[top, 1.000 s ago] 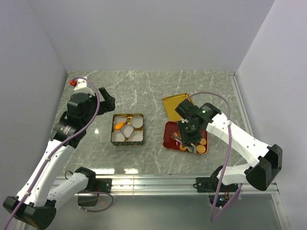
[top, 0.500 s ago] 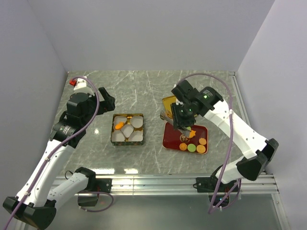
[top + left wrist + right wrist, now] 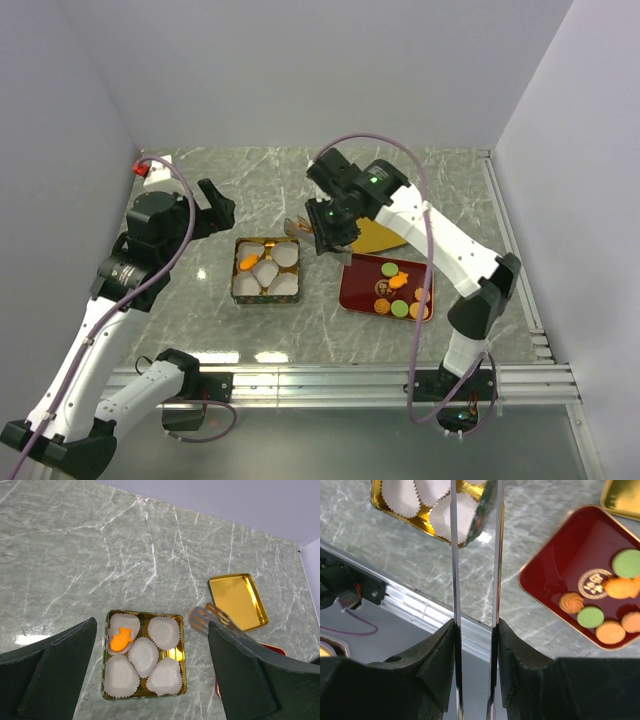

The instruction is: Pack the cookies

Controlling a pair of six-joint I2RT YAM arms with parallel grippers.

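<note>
Several orange and green cookies (image 3: 402, 292) lie in a dark red tray (image 3: 356, 287), also seen in the right wrist view as cookies (image 3: 590, 616) on the tray (image 3: 555, 555). One orange fish-shaped cookie (image 3: 120, 639) sits in the back-left paper cup of a gold box (image 3: 266, 297). My right gripper (image 3: 325, 222) (image 3: 476, 625) is shut on metal tongs (image 3: 454, 555), whose tips (image 3: 202, 617) hover by the box's back-right corner. The tips look blurred and orange; I cannot tell if they hold a cookie. My left gripper (image 3: 215, 205) (image 3: 151, 625) is open, high above the box.
A gold lid (image 3: 237, 601) lies behind the red tray, partly under the right arm. The gold box (image 3: 175, 655) holds several white paper cups (image 3: 143, 655). An aluminium rail (image 3: 330, 378) runs along the table's near edge. Walls stand close on the left, back and right.
My right arm has swung left from over the red tray to the box's back-right corner, carrying the tongs. The left arm has shifted slightly upward.
</note>
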